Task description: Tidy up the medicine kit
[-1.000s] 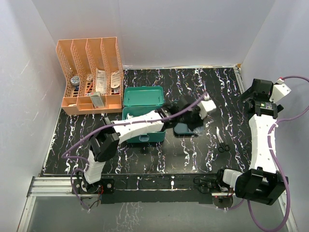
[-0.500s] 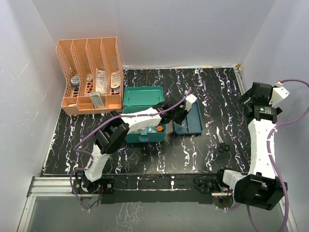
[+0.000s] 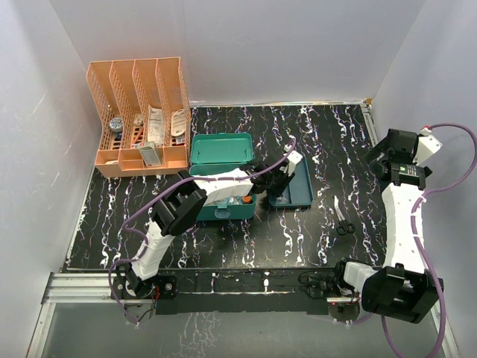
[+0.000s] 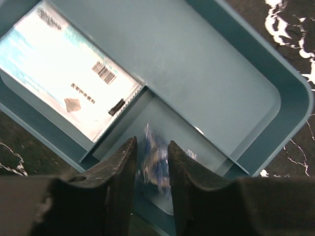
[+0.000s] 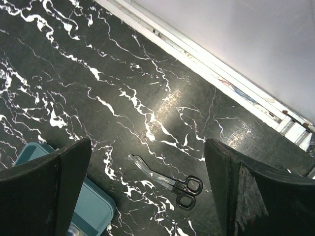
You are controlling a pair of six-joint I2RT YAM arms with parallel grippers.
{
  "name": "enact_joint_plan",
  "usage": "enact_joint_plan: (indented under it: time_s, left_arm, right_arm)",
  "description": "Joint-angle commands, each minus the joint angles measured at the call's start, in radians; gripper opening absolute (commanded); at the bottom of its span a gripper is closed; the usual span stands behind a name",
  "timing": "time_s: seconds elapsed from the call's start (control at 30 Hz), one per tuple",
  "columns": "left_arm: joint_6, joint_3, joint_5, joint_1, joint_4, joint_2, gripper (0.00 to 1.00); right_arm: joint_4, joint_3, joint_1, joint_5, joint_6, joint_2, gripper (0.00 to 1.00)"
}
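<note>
Medicine kit [image 3: 221,149]: mid-desk, lid open toward far edge. Insert tray [image 3: 299,190]: on desk just right of kit, long axis near-to-far. Left jaws: narrow, opening, letting go of blue packet [image 4: 155,157] in tray's small compartment. Right jaws: wide, above scissors [image 3: 340,218] near right edge, well apart from tray.

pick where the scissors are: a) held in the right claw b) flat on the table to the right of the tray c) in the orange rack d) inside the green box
b, the scissors lie flat on the table, to the right of the tray and apart from it.
</note>
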Motion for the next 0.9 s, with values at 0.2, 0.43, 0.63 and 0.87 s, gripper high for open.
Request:
enact_joint_plan:
  time_s: [0.2, 0.43, 0.63, 0.87]
  left_arm:
    - [0.008, 0.045, -0.006, 0.001, -0.051, -0.016, 0.53]
    - [0.023, 0.062, 0.026, -0.007, -0.067, -0.072, 0.71]
    - [0.031, 0.092, 0.088, -0.008, -0.108, -0.146, 0.8]
    - [0.038, 0.096, 0.101, -0.008, -0.141, -0.249, 0.83]
  right_arm:
    - [-0.025, 0.049, -0.003, -0.16, -0.22, 0.064, 0.98]
    - [-0.08, 0.041, -0.003, -0.291, -0.347, 0.072, 0.98]
    - [-0.143, 0.071, 0.006, -0.337, -0.39, 0.108, 0.98]
    - [-0.187, 0.116, 0.023, -0.278, -0.384, 0.196, 0.97]
